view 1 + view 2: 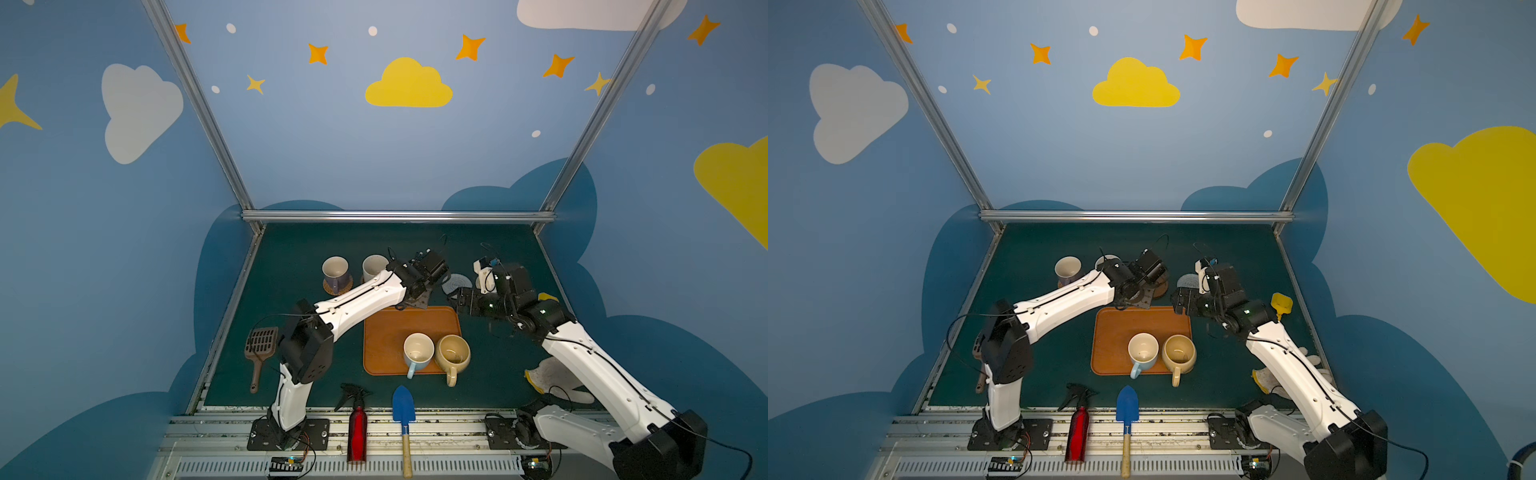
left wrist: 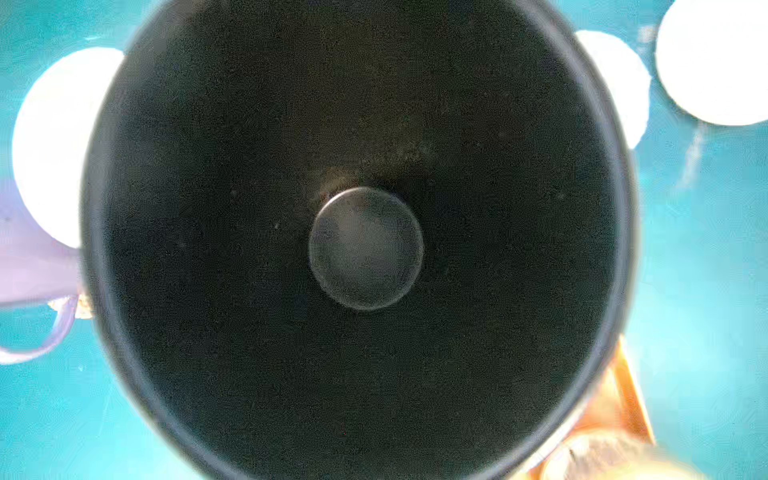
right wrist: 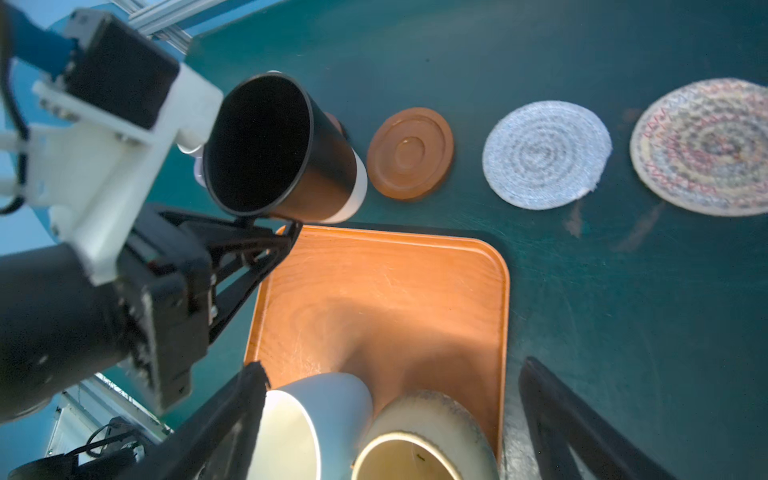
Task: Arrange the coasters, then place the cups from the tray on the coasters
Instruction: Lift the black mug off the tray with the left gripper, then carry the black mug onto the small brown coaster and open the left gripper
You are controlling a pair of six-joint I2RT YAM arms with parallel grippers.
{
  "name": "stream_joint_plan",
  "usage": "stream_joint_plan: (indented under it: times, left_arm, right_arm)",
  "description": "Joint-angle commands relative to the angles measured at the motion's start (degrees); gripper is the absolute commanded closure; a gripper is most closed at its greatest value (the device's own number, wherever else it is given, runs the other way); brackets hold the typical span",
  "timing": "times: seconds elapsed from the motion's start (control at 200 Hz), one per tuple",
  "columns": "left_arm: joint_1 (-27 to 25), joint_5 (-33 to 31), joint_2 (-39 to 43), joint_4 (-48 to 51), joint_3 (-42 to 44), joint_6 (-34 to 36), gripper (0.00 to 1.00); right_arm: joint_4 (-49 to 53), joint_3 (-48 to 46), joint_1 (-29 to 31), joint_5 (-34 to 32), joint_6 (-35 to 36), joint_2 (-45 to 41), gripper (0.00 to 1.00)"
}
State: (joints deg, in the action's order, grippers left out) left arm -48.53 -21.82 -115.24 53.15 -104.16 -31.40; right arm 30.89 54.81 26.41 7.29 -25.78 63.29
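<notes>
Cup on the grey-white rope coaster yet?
No: in the right wrist view the grey-white rope coaster lies bare on the table, with nothing standing on it.

The black mug fills the left wrist view, rim cut off at two edges, with the lilac mug a blur beside it; both top views hide it behind the left arm, and the right wrist view crops the light blue mug, yellowish-tan mug and beige coaster.
</notes>
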Motion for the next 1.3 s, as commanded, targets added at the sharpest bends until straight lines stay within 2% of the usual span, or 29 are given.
stream_joint_plan:
  times: [0.0,0.345,0.521,0.771,1.121,1.296]
  left_arm:
    - [1.1,-1.7,-2.1,-0.2,-5.1,0.1,0.96]
    - [3.2,1.3,-11.0,-3.5,-12.6,-1.0,0.96]
    - [3.4,0.9,-16.4,0.9,-20.0,-1.1,0.96]
    - [3.4,1.3,-18.8,2.5,-22.0,-2.1,0.96]
    - [3.6,3.4,-17.9,0.2,-18.0,-4.0,0.96]
    - [3.6,5.0,-16.7,-2.2,-14.9,-5.7,0.8]
  right_arm:
    - [1.2,2.3,-1.3,1.7,-0.3,0.9,0.05]
    - [1.4,2.7,-4.4,4.2,2.0,2.4,0.05]
    - [2.1,2.2,-5.3,4.9,2.3,2.0,0.06]
    - [1.9,1.8,-5.8,5.6,2.2,1.7,0.06]
    - [2.5,1.6,-6.2,6.0,2.5,2.0,0.06]
    - [1.8,1.5,-6.3,6.6,2.0,2.5,0.06]
